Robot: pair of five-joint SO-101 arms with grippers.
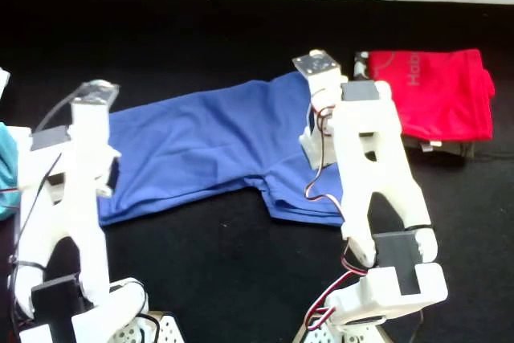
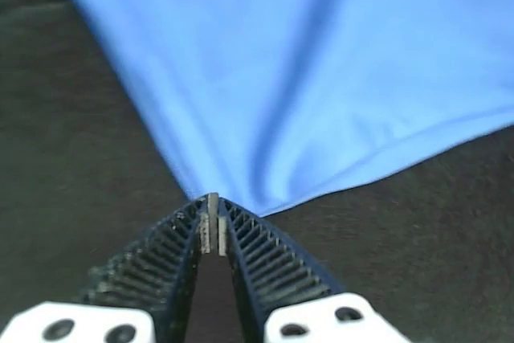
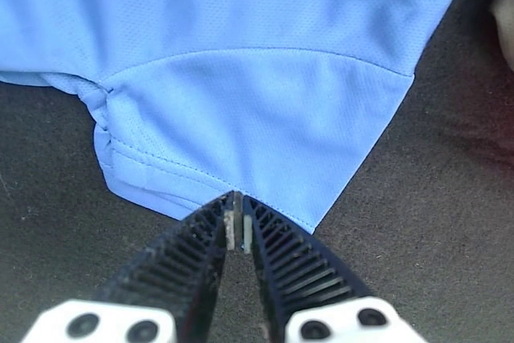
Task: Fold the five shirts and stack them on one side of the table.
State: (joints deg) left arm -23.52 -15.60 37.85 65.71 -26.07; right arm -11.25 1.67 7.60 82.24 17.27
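High view: at the far left edge a teal cloth [image 1: 6, 168] lies just beside the left arm [image 1: 76, 190]. The blue shirt [image 1: 209, 146] is stretched across the middle of the black table [image 1: 201, 279], reaching from one arm to the other. Its left end runs under the left arm and its right part lies under the right arm [image 1: 373, 166], where the near edge shows layers of cloth. Right of that arm, toward the far side, a folded red shirt [image 1: 438, 94] rests on something dark that cannot be made out.

Left wrist view: the left fingers [image 2: 265, 251] are pressed together on a narrow end of the blue shirt, and the cloth fans out from their tips.

Right wrist view: the right fingers [image 3: 285, 248] are closed on the shirt's stitched hem.
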